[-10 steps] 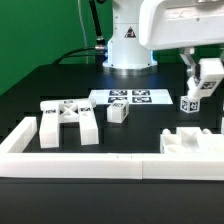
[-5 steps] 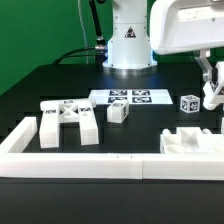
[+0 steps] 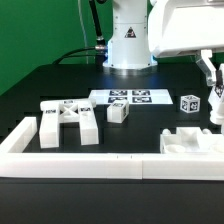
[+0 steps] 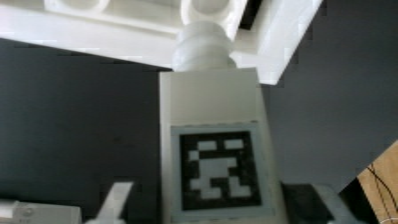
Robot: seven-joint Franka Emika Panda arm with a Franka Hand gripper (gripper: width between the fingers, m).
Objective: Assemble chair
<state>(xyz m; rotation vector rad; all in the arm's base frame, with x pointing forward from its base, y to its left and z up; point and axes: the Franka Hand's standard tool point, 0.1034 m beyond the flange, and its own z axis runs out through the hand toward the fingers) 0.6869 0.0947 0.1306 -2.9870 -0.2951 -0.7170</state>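
My gripper (image 3: 215, 92) hangs at the exterior view's right edge, shut on a long white chair leg (image 3: 217, 108), which it holds upright above the table. In the wrist view the leg (image 4: 217, 120) runs out from between my fingers (image 4: 118, 200), tag facing the camera, its pegged end pointing at a white blocky chair part (image 4: 107, 40) beyond. That part (image 3: 190, 143) lies on the table below and in front of the gripper. A cross-braced frame (image 3: 68, 122) lies at the left, a small white block (image 3: 118, 113) in the middle, and a tagged cube-like part (image 3: 190, 102) beside the gripper.
The marker board (image 3: 130, 98) lies flat in front of the robot base (image 3: 128, 50). A long white border wall (image 3: 100, 165) runs along the near side and turns up at the left. A green backdrop stands behind the dark table.
The gripper has moved with the leg toward the exterior view's right, from above the tagged cube to the right edge. The other parts have not moved.
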